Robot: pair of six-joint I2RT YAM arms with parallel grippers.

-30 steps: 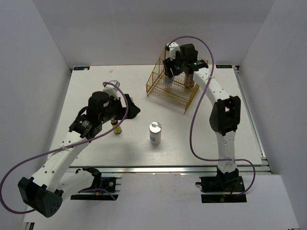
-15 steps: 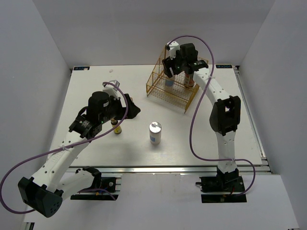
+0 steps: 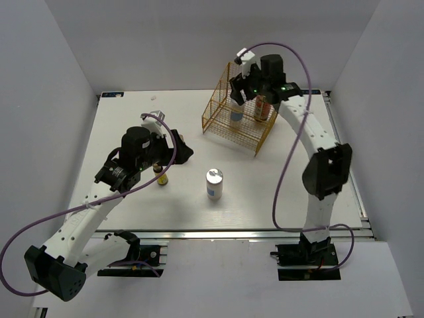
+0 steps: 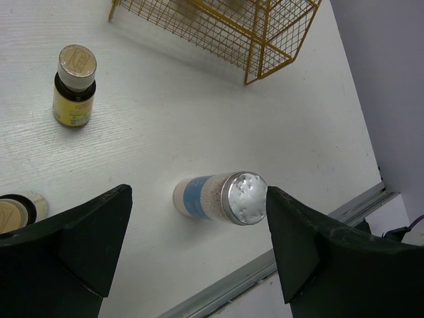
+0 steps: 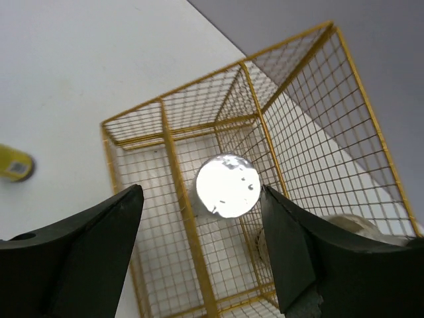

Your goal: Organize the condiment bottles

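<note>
One white cylinder [image 3: 214, 184] with a blue label and silvery lid stands on the table; in the left wrist view [image 4: 218, 197] it lies below and between my fingers. My left gripper [image 3: 181, 151] [image 4: 197, 199] is open and empty above the table. A tiny amber bottle [image 3: 160, 176] [image 4: 74, 86] stands beside it, and a second one [image 4: 16, 212] shows at the wrist view's edge. The other white cylinder [image 3: 236, 116] [image 5: 226, 185] and the tall red-labelled bottle [image 3: 263, 109] stand inside the gold wire rack [image 3: 228, 129]. My right gripper [image 3: 240, 91] [image 5: 200, 199] is open and empty above that cylinder.
The rack [image 5: 173, 218] [image 4: 265, 40] stands at the back middle of the white table [image 3: 132, 119]. A metal rail [image 3: 232, 234] runs along the near edge. Grey walls close in the left, right and back sides.
My right gripper has risen and pulled back out of the rack, leaving the white cylinder standing inside. The left arm has not moved.
</note>
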